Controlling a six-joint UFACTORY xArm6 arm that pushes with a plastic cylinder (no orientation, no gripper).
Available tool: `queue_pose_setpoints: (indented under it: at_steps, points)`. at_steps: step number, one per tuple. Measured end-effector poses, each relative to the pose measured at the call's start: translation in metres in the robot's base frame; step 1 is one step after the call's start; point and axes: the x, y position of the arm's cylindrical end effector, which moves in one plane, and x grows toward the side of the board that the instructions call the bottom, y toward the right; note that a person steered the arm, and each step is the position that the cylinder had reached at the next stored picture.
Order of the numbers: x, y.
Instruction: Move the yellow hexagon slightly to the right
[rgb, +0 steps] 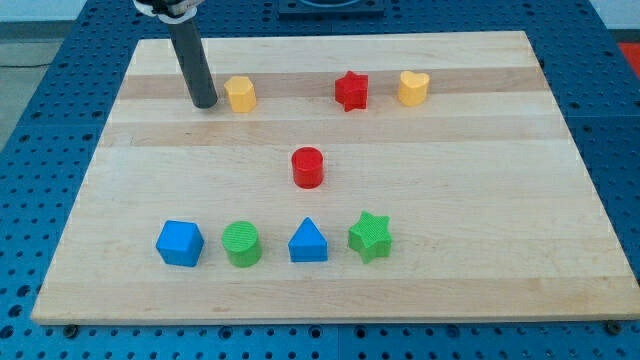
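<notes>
The yellow hexagon (240, 93) stands on the wooden board (470, 170) near the view's top left. My tip (205, 103) rests on the board just left of the hexagon, with a narrow gap between them. The dark rod rises from the tip toward the view's top edge.
A red star (351, 91) and a yellow heart (412, 88) lie right of the hexagon along the top. A red cylinder (308, 167) stands mid-board. Along the bottom lie a blue block (180, 243), a green cylinder (242, 244), a blue triangle (308, 242) and a green star (370, 237).
</notes>
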Motion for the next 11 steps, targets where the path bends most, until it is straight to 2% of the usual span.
queue_pose_setpoints:
  at_steps: [3,5,7,10,11]
  points:
    - [-0.017,0.02]
    - [0.008,0.018]
    - [0.007,0.027]
    - [-0.006,0.066]
    - [-0.017,0.062]
